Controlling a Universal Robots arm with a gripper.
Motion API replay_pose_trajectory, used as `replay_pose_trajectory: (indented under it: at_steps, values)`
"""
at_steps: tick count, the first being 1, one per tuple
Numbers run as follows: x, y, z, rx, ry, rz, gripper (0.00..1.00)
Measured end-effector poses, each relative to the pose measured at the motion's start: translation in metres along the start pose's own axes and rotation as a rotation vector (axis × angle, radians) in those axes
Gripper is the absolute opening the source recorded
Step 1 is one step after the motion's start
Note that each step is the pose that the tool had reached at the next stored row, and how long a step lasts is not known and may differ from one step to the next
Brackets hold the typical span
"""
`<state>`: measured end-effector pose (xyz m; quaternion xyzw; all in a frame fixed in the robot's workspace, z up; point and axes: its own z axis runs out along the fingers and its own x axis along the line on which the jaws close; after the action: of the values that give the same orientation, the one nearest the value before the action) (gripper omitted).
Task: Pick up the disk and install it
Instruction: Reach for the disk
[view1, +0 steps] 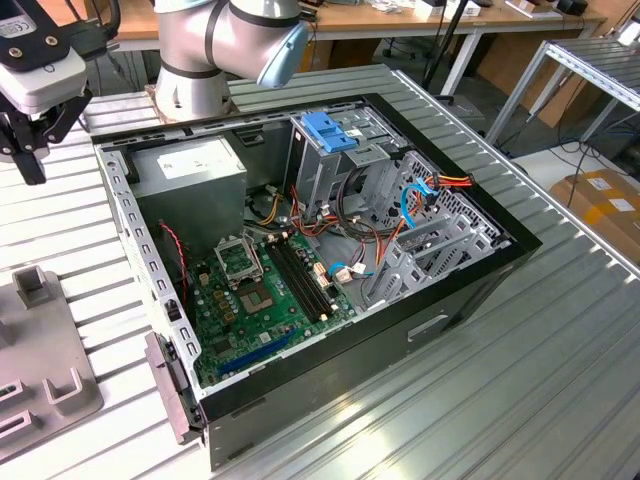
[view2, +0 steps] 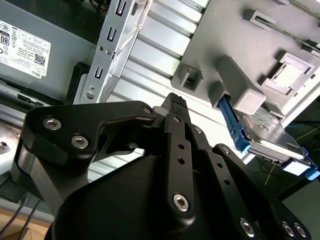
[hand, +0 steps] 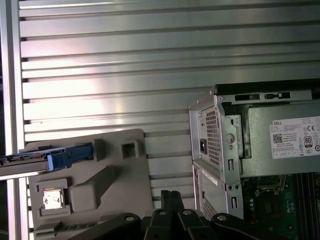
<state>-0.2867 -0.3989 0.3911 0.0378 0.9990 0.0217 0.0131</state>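
Pickup not yet begun: disk (view2: 270, 131) lying in grey holder (hand: 125, 182), gripper (view2: 175, 101) near that holder, apparently closed tight and empty, install into neighbouring computer case (view1: 470, 300) undone.

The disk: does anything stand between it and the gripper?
Nothing visible does. In the second wrist view the gripper hangs over the slatted table beside the grey holder, and the disk sits uncovered at the holder's edge.

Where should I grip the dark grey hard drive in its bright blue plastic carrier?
Probably pinch the disk across its two broad faces, coming down from above: in the first wrist view it appears to stand on edge on the grey fixture plate, top edge exposed.
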Motion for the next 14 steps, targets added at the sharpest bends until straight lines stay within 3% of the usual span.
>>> replay_pose_trajectory:
  at_steps: [14]
  values:
    - [0.0021, -0.0001, -0.0001, 0.0, 0.0, 0.0, 0.11]
